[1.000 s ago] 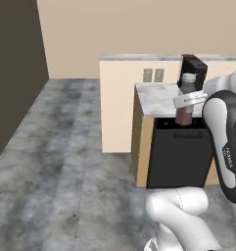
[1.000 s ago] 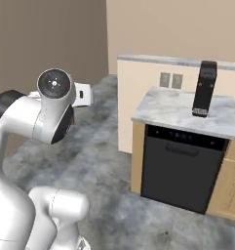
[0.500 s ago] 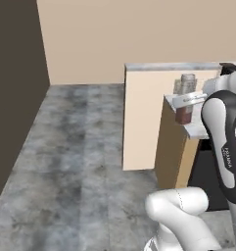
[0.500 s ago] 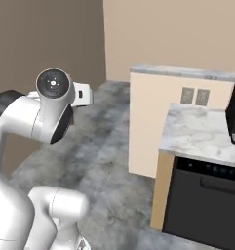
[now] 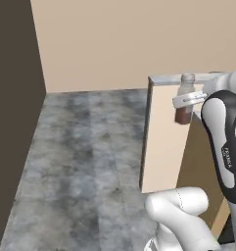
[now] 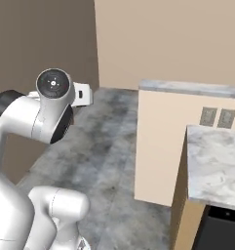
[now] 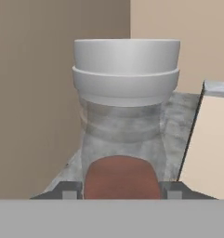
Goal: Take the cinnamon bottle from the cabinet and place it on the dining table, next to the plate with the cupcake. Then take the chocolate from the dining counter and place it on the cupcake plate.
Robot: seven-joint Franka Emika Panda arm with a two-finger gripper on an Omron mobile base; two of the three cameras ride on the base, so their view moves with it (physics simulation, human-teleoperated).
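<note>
The cinnamon bottle point(image 5: 184, 109) hangs in the air beside my forearm, upright, with its pale grey cap on top and reddish-brown contents below. My gripper point(image 5: 186, 101) is shut on its middle. In the hand view the cinnamon bottle point(image 7: 124, 116) stands close up between the two fingertips point(image 7: 69, 191), and my gripper point(image 7: 122, 191) clamps it on both sides. Cabinet, dining table, plate, cupcake and chocolate are out of view.
A tan counter end panel point(image 5: 163, 142) with a marble top edge point(image 6: 187, 88) stands just right of the bottle. A lower marble counter point(image 6: 216, 166) and two wall outlets point(image 6: 216, 117) lie further right. Grey stone floor point(image 5: 90, 162) stretches to the left, bounded by a dark brown wall point(image 5: 14, 98).
The whole scene has slid to the right in both base views, so the base has moved. The black coffee maker has left the picture. The bottle stays held in my gripper.
</note>
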